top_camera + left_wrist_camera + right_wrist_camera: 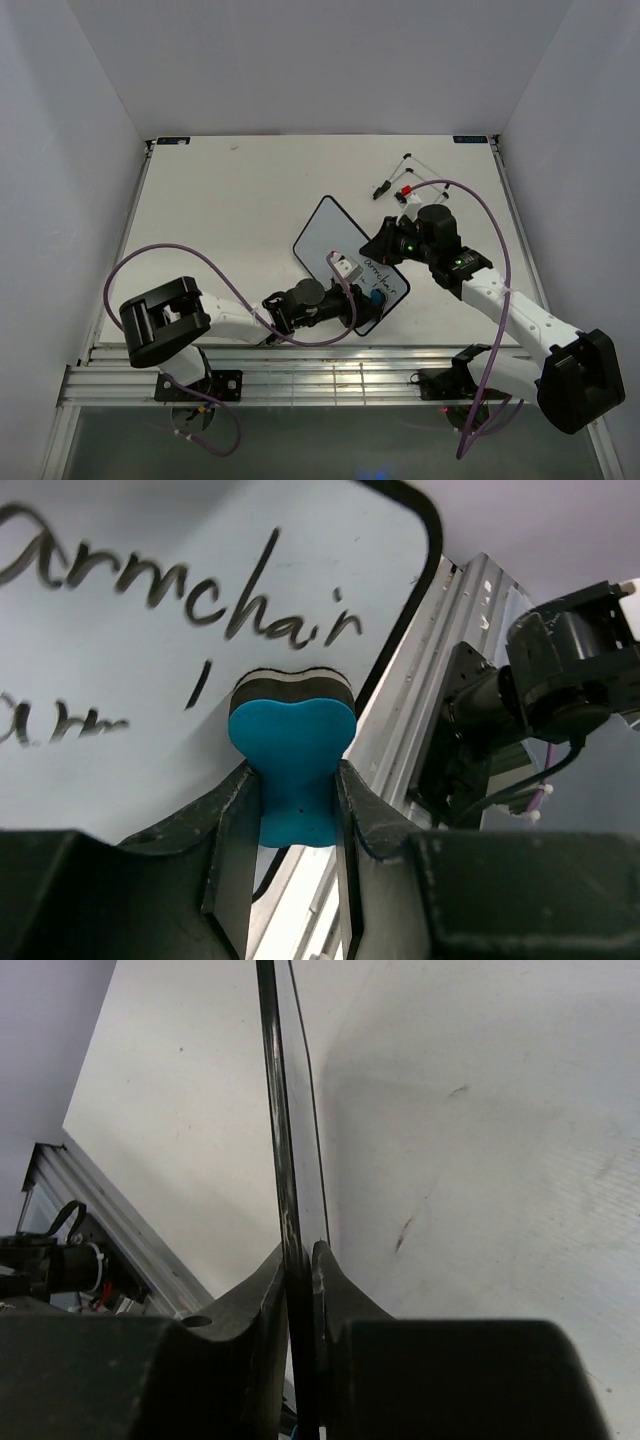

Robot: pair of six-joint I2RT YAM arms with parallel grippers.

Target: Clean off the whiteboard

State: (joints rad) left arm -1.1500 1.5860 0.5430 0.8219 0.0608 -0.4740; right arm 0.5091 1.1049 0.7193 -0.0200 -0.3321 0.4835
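Left jaws, nearest, clamp the blue eraser (292, 770) against the whiteboard (330, 245), right jaws pinch its right edge; wiping looks underway, and the next sweep must cross the handwriting (250, 605).

Pale flat desk (220, 200): open at left and far centre. Right of centre, the small black-framed whiteboard (328, 240) bars passage (right hand (300, 1260) clamps its edge; left hand (296, 815), gripping a blue eraser (290, 735), at its near end). Thin silver-grey stand (408, 180) occupies the far right.
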